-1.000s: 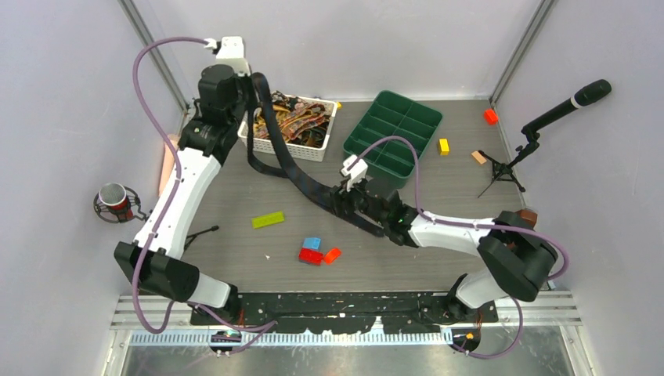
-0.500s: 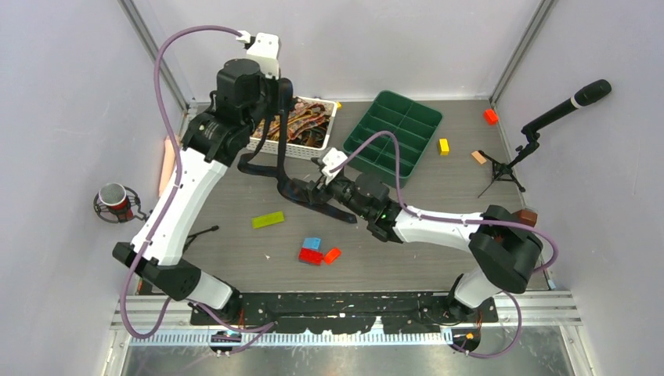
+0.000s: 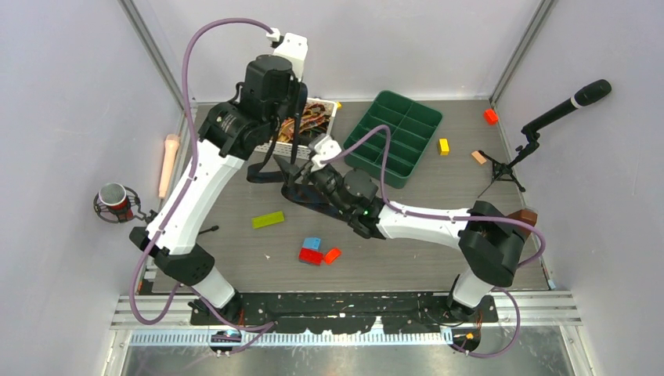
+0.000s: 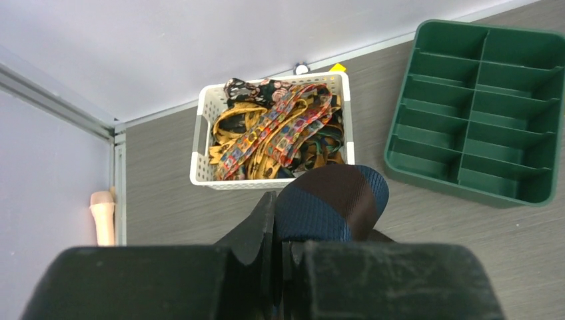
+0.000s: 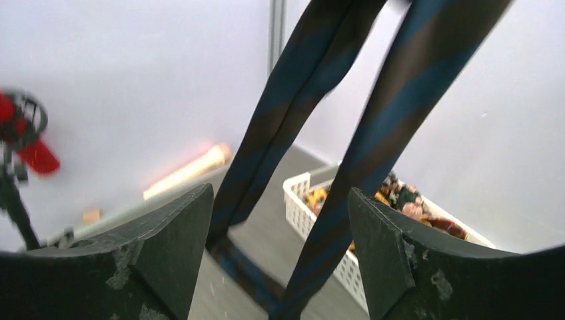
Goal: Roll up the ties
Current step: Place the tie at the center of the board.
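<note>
Navy tie [image 5: 283,113], dark with faint blue diagonal stripes, is hanging in two strands in front of your right gripper [image 5: 280,193] in the right wrist view. Both strands are dropping from 12 o'clock through the gap between its fingers [image 5: 173,253]. One is running just beside the finger at 8 o'clock, the other just beside the tip of the finger at 4 o'clock. Whether either strand is touching a finger cannot be told. Those fingers are standing spread wide and gripping nothing.

Your left gripper [image 4: 277,220] is holding the tie. In the left wrist view its fingers [image 4: 256,227] are pressing together on the cloth, and a rounded fold of navy and brown stripes is bulging out just past the tips toward 1 o'clock.

From overhead, the left arm is holding the tie raised above the table [image 3: 250,258], toward 11 o'clock of the tabletop. Dark cloth is lying on the surface just beside the right gripper, reaching toward 9 o'clock.

Patterned ties [image 4: 280,130] in brown, gold and black are lying tangled in a white basket [image 4: 240,185] at 12 o'clock, just beyond the raised tie. A green tray [image 4: 513,93] with open compartments is sitting at 1 o'clock, near the basket but apart from it.
</note>
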{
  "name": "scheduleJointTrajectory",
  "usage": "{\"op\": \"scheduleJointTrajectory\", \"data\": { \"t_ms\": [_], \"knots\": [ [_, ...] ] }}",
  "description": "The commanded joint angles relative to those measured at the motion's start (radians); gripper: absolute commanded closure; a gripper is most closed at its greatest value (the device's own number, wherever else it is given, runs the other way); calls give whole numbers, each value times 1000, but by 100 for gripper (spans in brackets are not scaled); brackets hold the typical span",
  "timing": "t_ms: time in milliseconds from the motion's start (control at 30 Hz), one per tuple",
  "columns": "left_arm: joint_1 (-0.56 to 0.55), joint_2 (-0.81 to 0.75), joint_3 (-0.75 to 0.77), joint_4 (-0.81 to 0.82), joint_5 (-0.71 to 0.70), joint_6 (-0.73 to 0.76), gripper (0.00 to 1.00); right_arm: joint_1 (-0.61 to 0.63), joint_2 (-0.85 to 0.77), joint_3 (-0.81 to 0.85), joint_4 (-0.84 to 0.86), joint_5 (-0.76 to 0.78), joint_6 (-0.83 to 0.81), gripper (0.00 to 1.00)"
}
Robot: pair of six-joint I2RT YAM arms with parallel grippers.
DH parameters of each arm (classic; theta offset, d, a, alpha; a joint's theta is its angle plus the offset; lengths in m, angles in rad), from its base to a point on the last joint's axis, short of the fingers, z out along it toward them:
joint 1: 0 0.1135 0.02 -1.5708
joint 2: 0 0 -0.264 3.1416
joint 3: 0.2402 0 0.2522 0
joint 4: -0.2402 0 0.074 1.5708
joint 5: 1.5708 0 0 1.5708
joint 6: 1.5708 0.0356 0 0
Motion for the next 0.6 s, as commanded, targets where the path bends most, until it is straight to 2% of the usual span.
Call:
{"op": "scheduleJointTrajectory", "data": {
  "t_ms": [0, 367, 567],
  "knots": [
    [-1, -13, 18, -34, -50, -16, 100, -1, -14, 118, 55, 130, 67, 21],
    [-6, -44, -23, -27, -51, -35, 100, -1, 63, 247, -11, 262, 55, 29],
    [-5, -59, -38, -34, -66, -39, 100, -2, 130, 328, 11, 392, -2, 39]
  ]
}}
